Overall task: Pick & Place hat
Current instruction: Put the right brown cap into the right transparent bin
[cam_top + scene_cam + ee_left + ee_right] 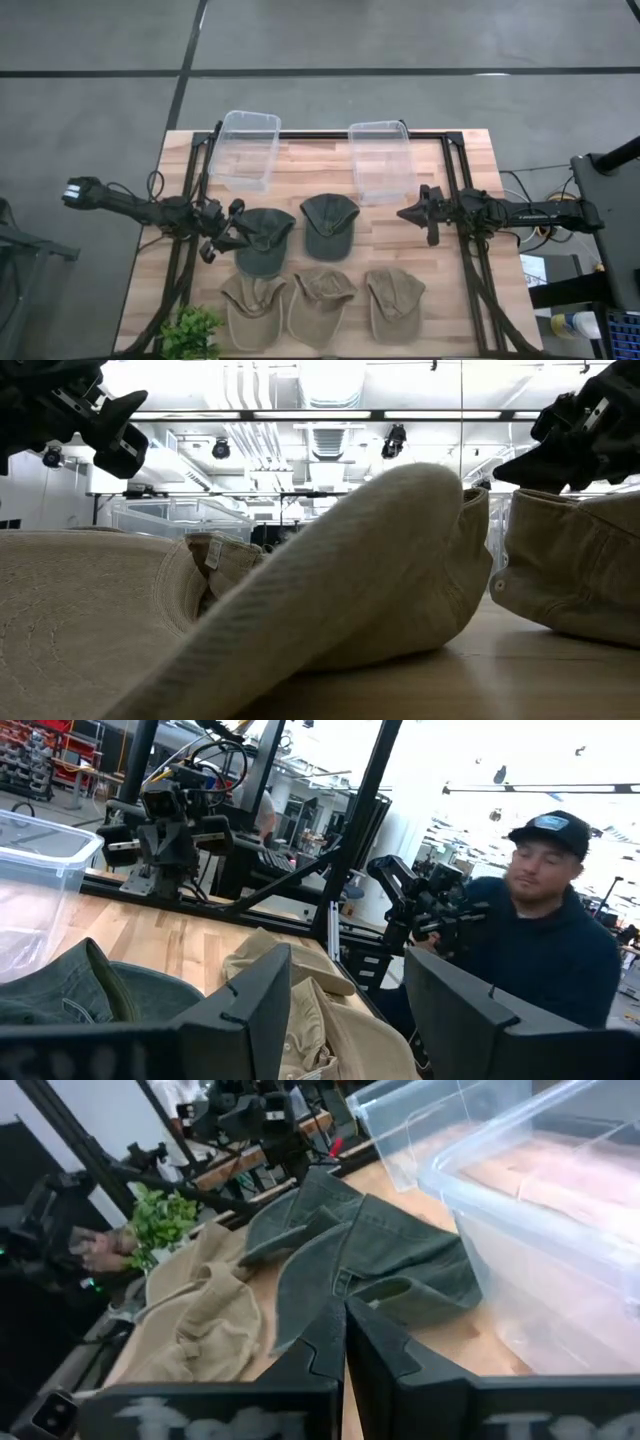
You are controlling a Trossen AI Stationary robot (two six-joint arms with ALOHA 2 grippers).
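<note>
Left arm poised beside a soft green cap

Left gripper (222, 238), fingers spread, hangs at the dark green hat (264, 238); limp and light, probably best pinched at its brim. Farther off, the right gripper (409, 213) waits, pressed together, near a clear bin (380, 160).

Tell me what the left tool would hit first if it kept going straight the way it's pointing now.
Most likely the dark green hat right in front of it. The left tool, open, points along the table toward that hat's near edge. How high it is above the table is unclear, so it might pass just over the hat.
</note>
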